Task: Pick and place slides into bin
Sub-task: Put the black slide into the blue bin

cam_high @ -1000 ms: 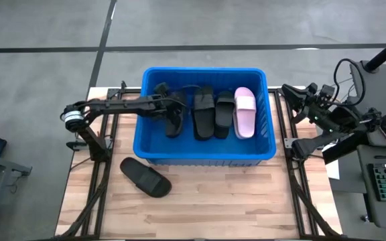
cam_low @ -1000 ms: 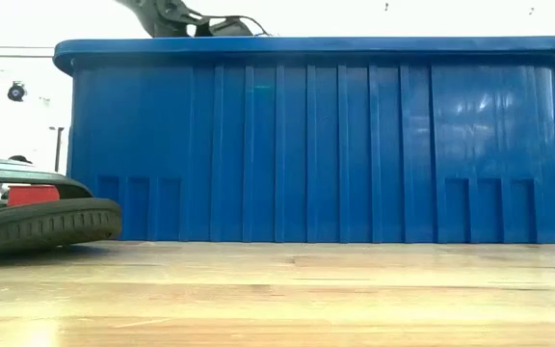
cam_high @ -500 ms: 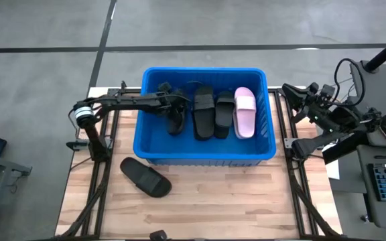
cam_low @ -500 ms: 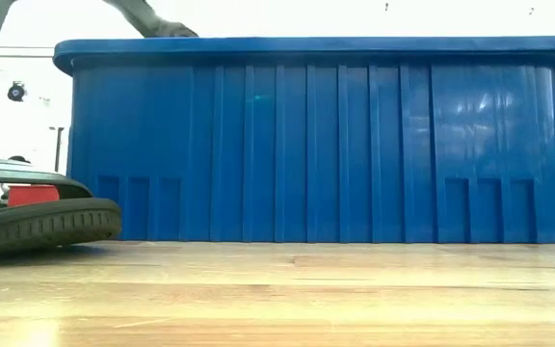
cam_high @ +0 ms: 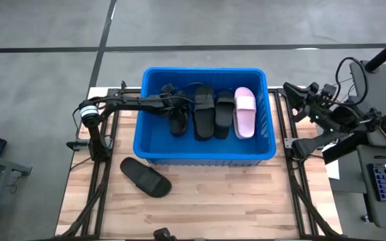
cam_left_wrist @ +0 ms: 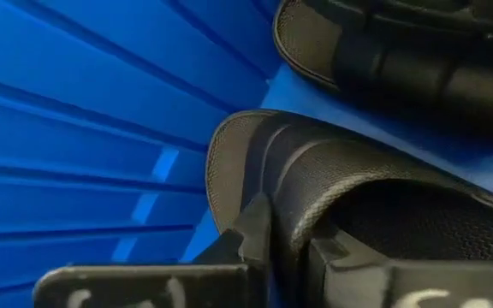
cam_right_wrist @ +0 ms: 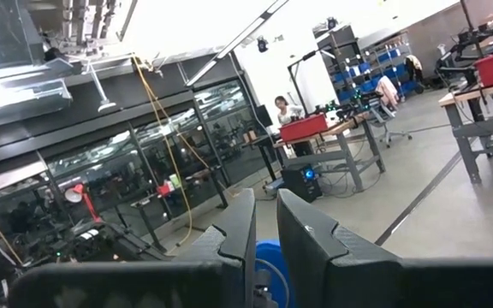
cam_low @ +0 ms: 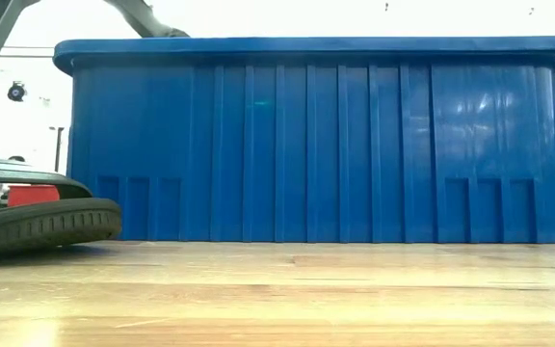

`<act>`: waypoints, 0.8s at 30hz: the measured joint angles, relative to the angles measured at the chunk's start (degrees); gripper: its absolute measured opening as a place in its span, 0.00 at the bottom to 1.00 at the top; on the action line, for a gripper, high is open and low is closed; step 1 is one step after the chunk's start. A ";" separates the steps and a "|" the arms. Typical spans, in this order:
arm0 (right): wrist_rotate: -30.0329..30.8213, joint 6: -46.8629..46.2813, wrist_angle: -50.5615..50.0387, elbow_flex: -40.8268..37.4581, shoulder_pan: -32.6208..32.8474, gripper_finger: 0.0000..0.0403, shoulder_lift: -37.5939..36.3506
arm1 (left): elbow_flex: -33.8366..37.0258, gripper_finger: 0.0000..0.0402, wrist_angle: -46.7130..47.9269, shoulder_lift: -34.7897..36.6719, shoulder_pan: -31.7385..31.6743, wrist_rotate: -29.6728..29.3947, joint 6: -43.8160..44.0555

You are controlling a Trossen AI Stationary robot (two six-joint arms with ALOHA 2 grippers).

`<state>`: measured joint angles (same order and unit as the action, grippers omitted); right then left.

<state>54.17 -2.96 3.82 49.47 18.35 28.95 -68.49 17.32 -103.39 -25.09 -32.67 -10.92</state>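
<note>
As the left hand (cam_left_wrist: 285, 248) sinks lower inside the bin (cam_high: 151, 152), it stays clamped on a black slide (cam_high: 177, 119). One slide (cam_high: 145, 177) waits on the desk (cam_high: 220, 201).

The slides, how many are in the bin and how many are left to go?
Three slides already lie in the blue bin: two black and a pink one. The left tool is down inside the bin, shut on a fourth, black slide. One black slide is left on the table. The right arm waits beside the bin.
</note>
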 joint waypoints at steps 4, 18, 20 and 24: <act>-0.04 0.04 0.01 0.00 0.00 0.11 0.02 | 0.37 0.10 -0.70 0.00 -0.21 0.79 -0.17; -0.07 0.15 -0.01 0.00 -0.02 0.11 0.00 | -0.02 0.61 1.51 0.06 -0.37 14.99 0.01; -0.07 0.15 -0.01 0.00 0.00 0.11 0.00 | -0.02 0.67 2.25 0.22 -0.37 17.32 0.04; -0.07 0.15 -0.01 0.00 -0.02 0.11 0.00 | -0.90 0.77 5.76 0.34 -0.55 20.04 3.27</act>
<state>54.11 -2.81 3.81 49.47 18.33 28.95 -69.38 23.08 -103.05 -25.63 -12.63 -7.66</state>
